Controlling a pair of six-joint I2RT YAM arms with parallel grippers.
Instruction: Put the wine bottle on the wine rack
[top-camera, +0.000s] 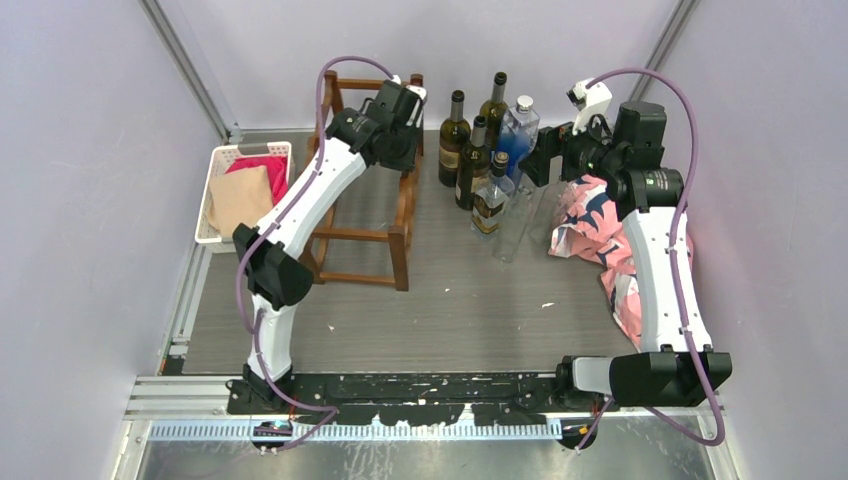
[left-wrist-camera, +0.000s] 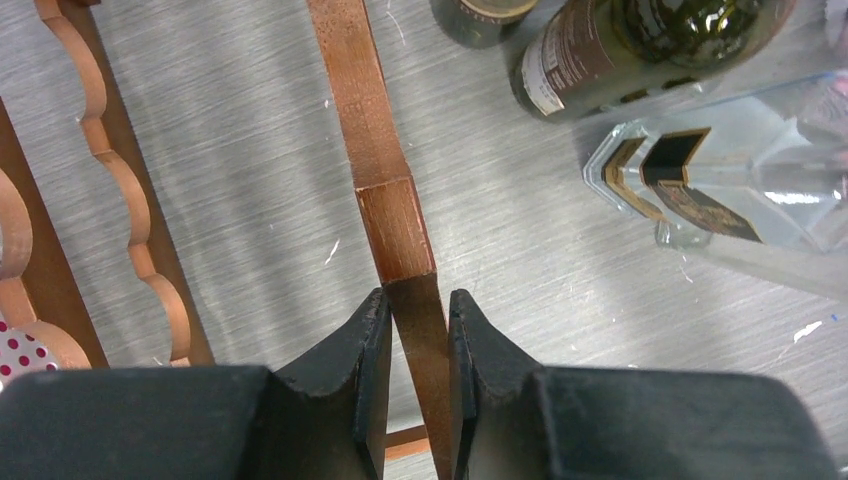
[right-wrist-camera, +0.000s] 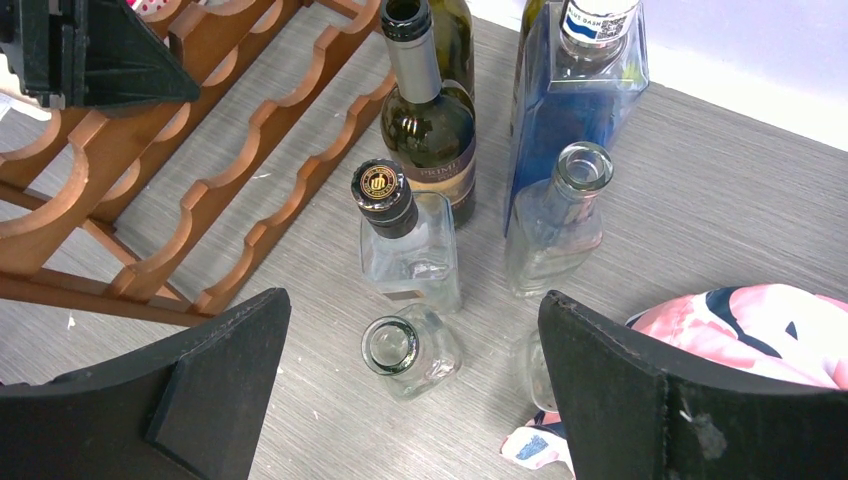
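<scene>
From above, my left gripper (top-camera: 402, 108) sits at the top of the wine rack (top-camera: 365, 235), which stands upright on the table (top-camera: 450, 320) beside a white basket (top-camera: 222, 160). My right gripper (top-camera: 545, 160) hovers at the edge of a cluster of bottles (top-camera: 500, 170), with a patterned cloth (top-camera: 585, 225) under that arm. The wine bottle (top-camera: 473, 165) stands in that cluster, apart from the rack. I see no bottle lying in the rack's cradles here.

Through my left wrist, my left jaws sit on either side of a rack post (left-wrist-camera: 395, 225), and the wood fills the gap between them. As far as I can tell I am pinching it, which I judge is meant to shift the rack. The scalloped rails on the left of this view show no bottle.

Through my right wrist, my right jaws are spread wide and hold nothing. The dark wine bottle (right-wrist-camera: 430, 125) stands upright on the table beyond a square clear bottle (right-wrist-camera: 408, 250), with the rack's rails to its left.

So I judge the task barely begun: the rack is being shifted, but the grasp, the lift, the carry and the laying into a cradle are all left to do.
</scene>
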